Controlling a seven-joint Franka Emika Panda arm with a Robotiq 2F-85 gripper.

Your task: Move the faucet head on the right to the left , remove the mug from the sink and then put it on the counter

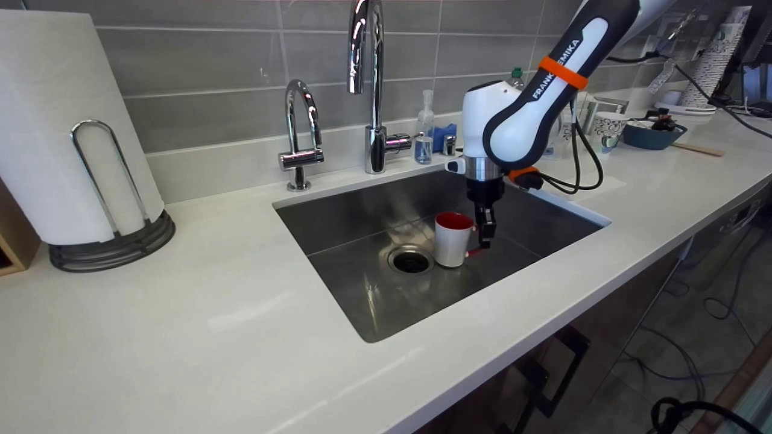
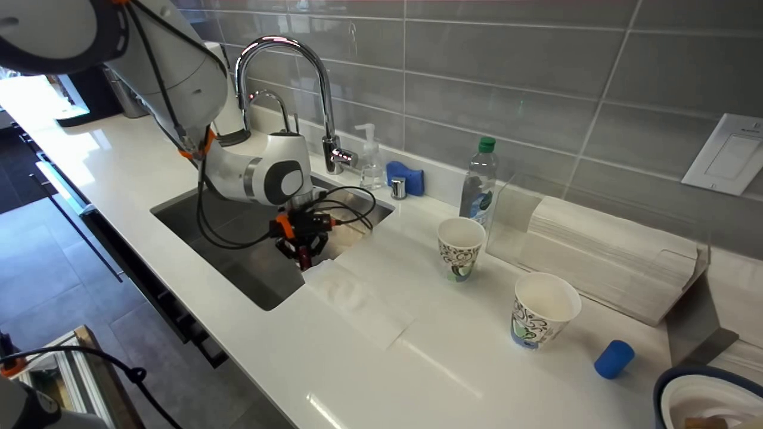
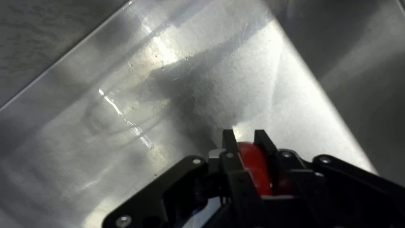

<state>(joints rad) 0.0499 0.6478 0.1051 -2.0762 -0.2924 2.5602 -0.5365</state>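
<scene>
The mug [image 1: 450, 246] is white outside with a red inside and red handle. It is upright in the sink [image 1: 374, 307] beside the drain [image 1: 411, 260]; I cannot tell if it touches the floor. My gripper [image 1: 485, 236] points down into the sink on the mug's handle side. In the wrist view its fingers [image 3: 245, 134] are closed around the red handle [image 3: 255, 167]; the cup body is hidden there. The tall faucet [image 1: 376, 72] stands behind the sink, its spout pointing left in an exterior view; it also shows in an exterior view [image 2: 326, 101]. The white counter [image 1: 181, 343] surrounds the sink.
A smaller tap [image 1: 300, 132], a soap pump [image 1: 424, 129] and a paper towel holder [image 1: 111, 253] stand around the sink. Paper cups [image 2: 460, 244], a green-capped bottle [image 2: 478, 179], a blue cap [image 2: 614, 359] and a napkin [image 2: 357, 304] are on the counter.
</scene>
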